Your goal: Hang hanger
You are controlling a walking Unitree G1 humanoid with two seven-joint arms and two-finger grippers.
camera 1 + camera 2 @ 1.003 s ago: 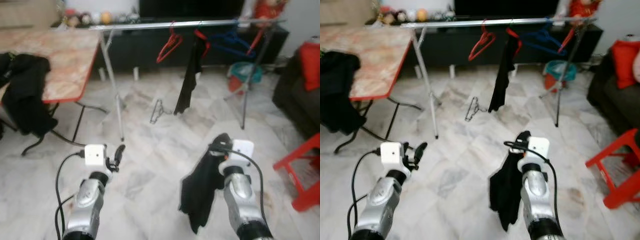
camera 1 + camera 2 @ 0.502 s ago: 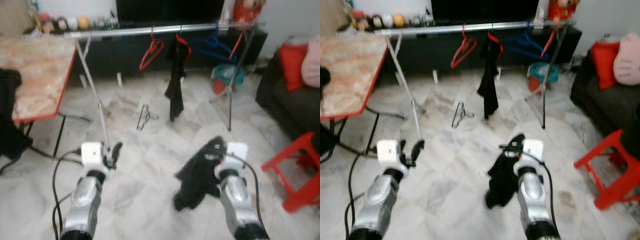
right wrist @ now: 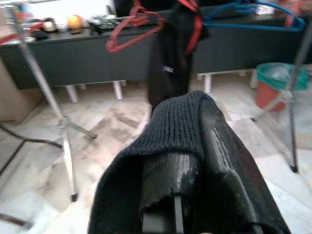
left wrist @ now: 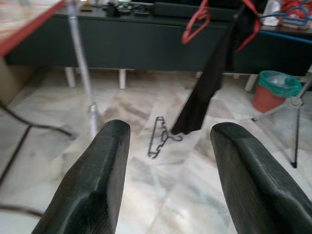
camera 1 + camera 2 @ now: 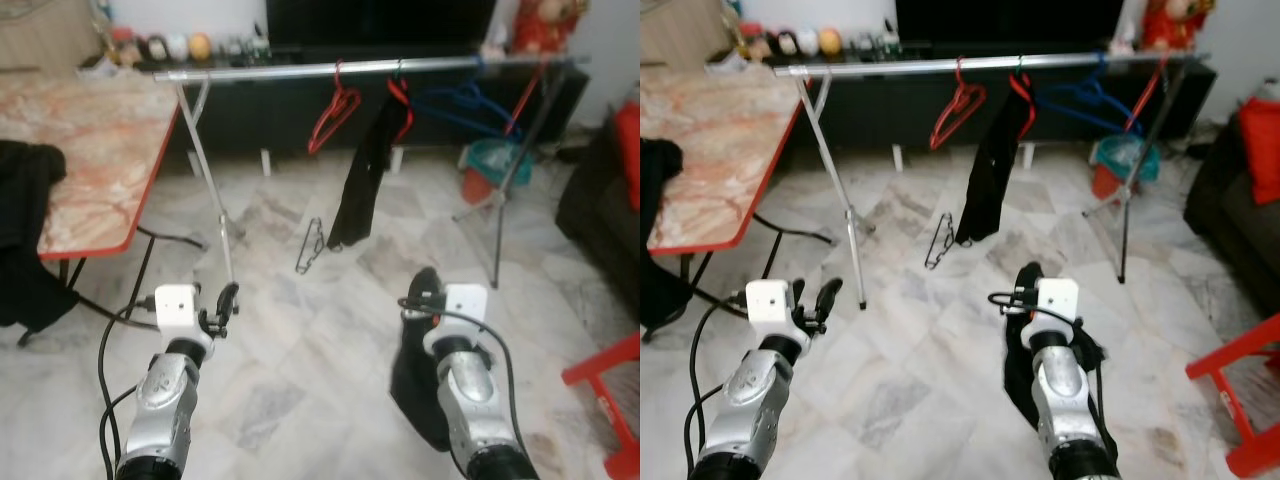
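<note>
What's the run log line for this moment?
left claw open, empty | right claw shut on garment | hanger on floor | rail ahead

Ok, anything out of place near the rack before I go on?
Yes: a dark hanger lies on the floor under the rail, beside the hanging black garment, while the others hang up. The right gripper has black cloth draped over it; the left gripper is open.

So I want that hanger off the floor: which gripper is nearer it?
Left, I'd judge. The hanger lies ahead between both; the left gripper is open and free, the right gripper holds a black garment.
</note>
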